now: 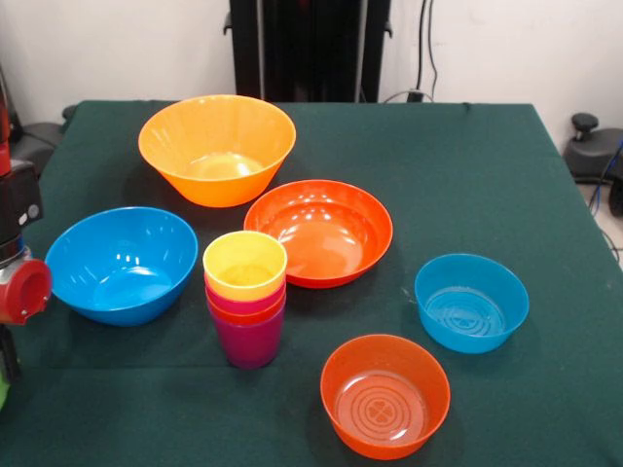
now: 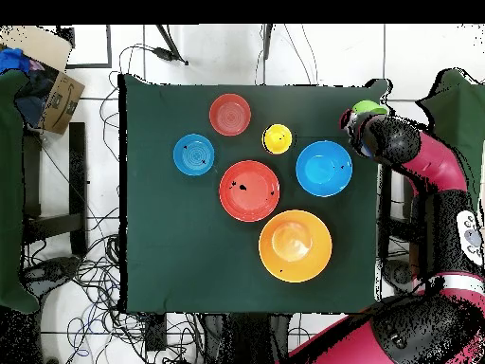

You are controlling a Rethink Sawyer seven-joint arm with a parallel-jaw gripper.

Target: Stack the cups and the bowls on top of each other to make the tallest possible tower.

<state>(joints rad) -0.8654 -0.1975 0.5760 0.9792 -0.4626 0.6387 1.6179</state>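
The tower of cups point(image 1: 245, 297) stands mid-table: a purple base cup with orange-red, crimson and yellow rims nested in it. It also shows in the overhead view point(image 2: 278, 138). Around it are the large orange-yellow bowl point(image 1: 216, 148), the large blue bowl point(image 1: 122, 263), the wide red-orange bowl point(image 1: 318, 232), the small blue bowl point(image 1: 471, 302) and the small translucent orange bowl point(image 1: 384, 394). My gripper point(image 2: 356, 121) is at the table's edge beside the large blue bowl point(image 2: 324, 168), mostly cut off in the front view point(image 1: 6, 368). The small green bowl point(image 2: 368, 107) sits right at its tip. It is held.
The red arm point(image 2: 426, 166) reaches in along the table's side. The dark green cloth point(image 1: 467, 175) covers the table. A cardboard box point(image 2: 52, 81) and cables lie on the floor beyond the table.
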